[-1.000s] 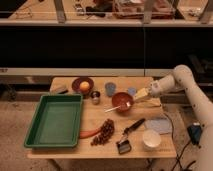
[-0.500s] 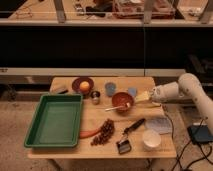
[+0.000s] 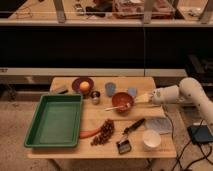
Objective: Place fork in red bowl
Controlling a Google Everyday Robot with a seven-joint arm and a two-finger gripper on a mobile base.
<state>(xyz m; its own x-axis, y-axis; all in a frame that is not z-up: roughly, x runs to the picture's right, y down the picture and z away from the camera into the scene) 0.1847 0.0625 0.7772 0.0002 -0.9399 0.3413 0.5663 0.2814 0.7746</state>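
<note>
We see the gripper at the right side of the wooden table, just to the right of the red bowl and apart from it; it is shut, but we cannot tell whether it has hold of anything. The fork lies with one end resting in the red bowl and its handle sticking out over the lower left rim toward the table. Behind the bowl, we see two small blue cups, with a metal cup to its left. A dark red plate bearing an orange fruit sits further left. A green tray fills the table's left part. In front, we note a black-handled tool, a bunch of dark grapes and a white bowl.
</note>
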